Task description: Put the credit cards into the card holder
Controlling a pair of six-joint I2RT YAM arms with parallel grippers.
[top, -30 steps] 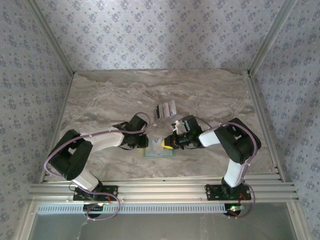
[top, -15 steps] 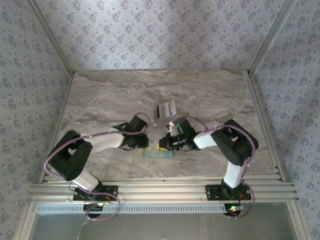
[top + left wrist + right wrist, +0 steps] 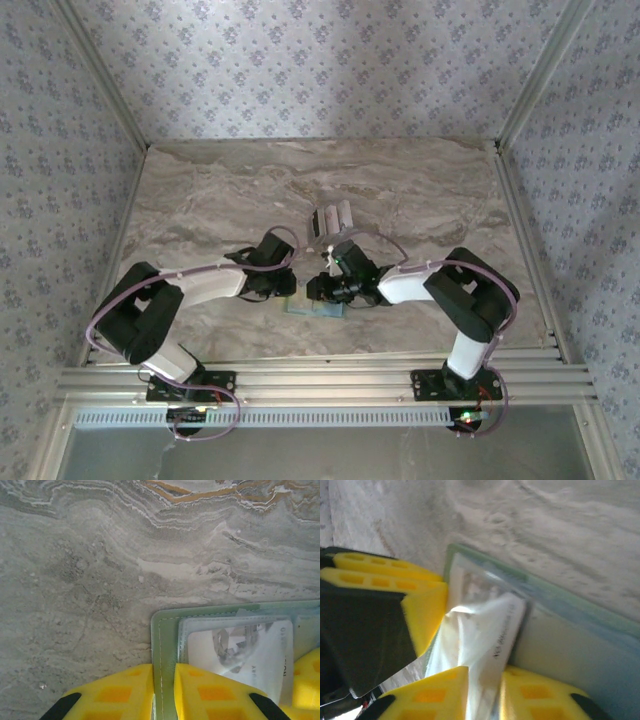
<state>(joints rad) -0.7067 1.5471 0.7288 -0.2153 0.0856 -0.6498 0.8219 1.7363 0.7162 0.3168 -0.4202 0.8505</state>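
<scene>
While the left claw pinches the holder by its edge, a card sits partly inside, just beside its fingertips. The right claw straddles that card's outer end, jaws slightly apart; grip unclear.

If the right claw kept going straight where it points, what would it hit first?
Likely the white card lying between the right gripper's fingers, then the green card holder it enters; depth is unclear.

Marbled grey table, flat green card holder, credit cards beyond
</scene>
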